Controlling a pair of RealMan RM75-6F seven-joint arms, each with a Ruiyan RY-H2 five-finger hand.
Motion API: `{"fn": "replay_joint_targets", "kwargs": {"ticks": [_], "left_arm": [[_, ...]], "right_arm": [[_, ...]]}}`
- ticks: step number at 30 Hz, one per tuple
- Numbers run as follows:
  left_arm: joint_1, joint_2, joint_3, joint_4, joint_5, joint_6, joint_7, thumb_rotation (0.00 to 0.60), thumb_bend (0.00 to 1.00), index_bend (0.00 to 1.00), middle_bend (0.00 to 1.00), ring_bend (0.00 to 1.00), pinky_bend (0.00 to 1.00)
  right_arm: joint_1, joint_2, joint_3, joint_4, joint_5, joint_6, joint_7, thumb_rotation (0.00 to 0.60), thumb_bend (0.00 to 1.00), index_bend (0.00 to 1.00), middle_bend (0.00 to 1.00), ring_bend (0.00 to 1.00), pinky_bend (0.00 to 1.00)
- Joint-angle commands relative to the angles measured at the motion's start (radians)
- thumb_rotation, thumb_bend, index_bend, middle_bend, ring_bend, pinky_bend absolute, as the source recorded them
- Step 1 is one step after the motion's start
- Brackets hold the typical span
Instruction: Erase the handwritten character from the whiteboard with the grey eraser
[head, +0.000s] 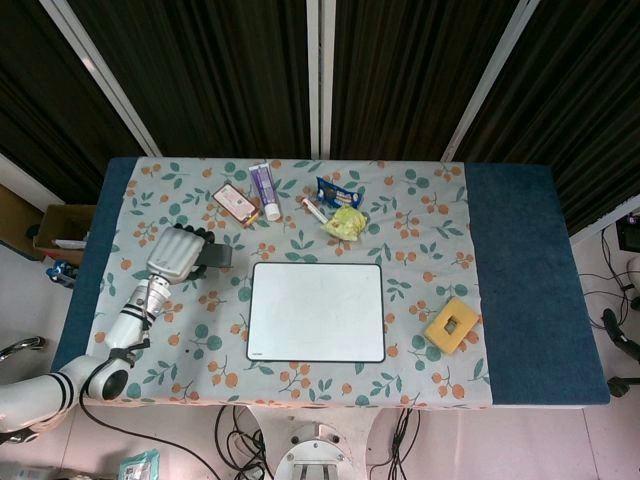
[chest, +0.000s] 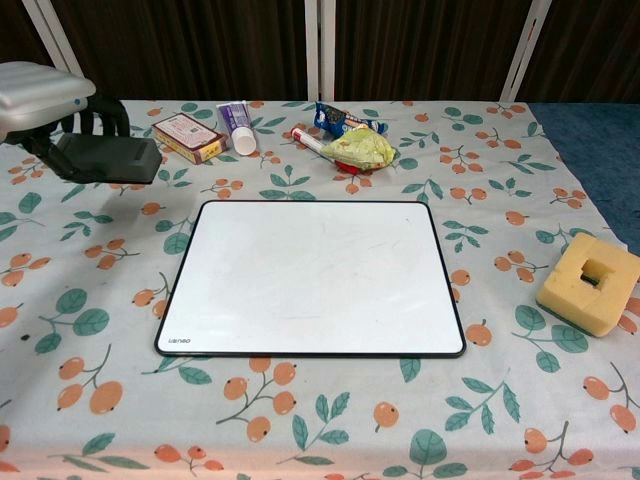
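So the left hand was wrapped around the grey eraser at the left of the frame, long axis pointing right toward the wiped-looking whiteboard at centre; right hand wasn't visible anywhere.

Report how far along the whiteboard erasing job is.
Done: the whiteboard shows no writing on its white face in either view. In hand: the left hand holds the grey eraser off the board, over the tablecloth to the board's left. Left: setting the eraser down, most likely. The right hand is not in view.
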Motion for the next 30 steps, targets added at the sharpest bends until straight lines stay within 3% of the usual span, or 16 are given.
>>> {"fn": "replay_joint_targets", "kwargs": {"ticks": [1, 10, 16, 18, 22, 27, 29, 30], "left_arm": [[0.024, -0.025, 0.010, 0.057, 0.023, -0.014, -0.062, 0.600, 0.33, 0.56, 0.56, 0.46, 0.42], [0.036, -0.074, 0.023, 0.141, 0.068, -0.043, -0.112, 0.600, 0.27, 0.46, 0.44, 0.39, 0.41], [0.034, -0.065, 0.031, 0.148, 0.092, -0.084, -0.148, 0.600, 0.13, 0.15, 0.22, 0.22, 0.31], [0.032, -0.053, 0.032, 0.136, 0.092, -0.103, -0.159, 0.600, 0.10, 0.10, 0.17, 0.19, 0.28], [0.040, -0.039, 0.029, 0.117, 0.092, -0.103, -0.158, 0.600, 0.07, 0.08, 0.14, 0.17, 0.26], [0.082, 0.018, 0.023, 0.025, 0.130, -0.004, -0.169, 0.599, 0.06, 0.05, 0.10, 0.10, 0.23], [0.124, 0.067, 0.024, -0.055, 0.147, 0.074, -0.170, 0.526, 0.04, 0.04, 0.08, 0.08, 0.22], [0.147, 0.093, 0.029, -0.095, 0.157, 0.112, -0.170, 0.455, 0.04, 0.05, 0.08, 0.08, 0.21]], "right_arm": [[-0.001, 0.002, 0.000, -0.002, 0.002, -0.002, 0.000, 0.600, 0.26, 0.00, 0.00, 0.00, 0.00], [-0.004, 0.006, -0.001, -0.006, 0.005, -0.003, -0.001, 0.600, 0.26, 0.00, 0.00, 0.00, 0.00], [-0.007, 0.016, 0.001, -0.014, 0.012, -0.008, -0.003, 0.600, 0.26, 0.00, 0.00, 0.00, 0.00], [-0.007, 0.016, 0.000, -0.016, 0.013, -0.011, -0.005, 0.600, 0.26, 0.00, 0.00, 0.00, 0.00], [-0.008, 0.015, -0.001, -0.017, 0.013, -0.012, -0.008, 0.600, 0.26, 0.00, 0.00, 0.00, 0.00], [-0.025, 0.014, -0.007, 0.001, 0.020, -0.004, -0.012, 0.600, 0.26, 0.00, 0.00, 0.00, 0.00], [-0.043, 0.011, -0.018, 0.028, 0.031, -0.008, -0.025, 0.600, 0.25, 0.00, 0.00, 0.00, 0.00], [-0.053, 0.009, -0.026, 0.041, 0.039, -0.016, -0.029, 0.600, 0.25, 0.00, 0.00, 0.00, 0.00]]}}
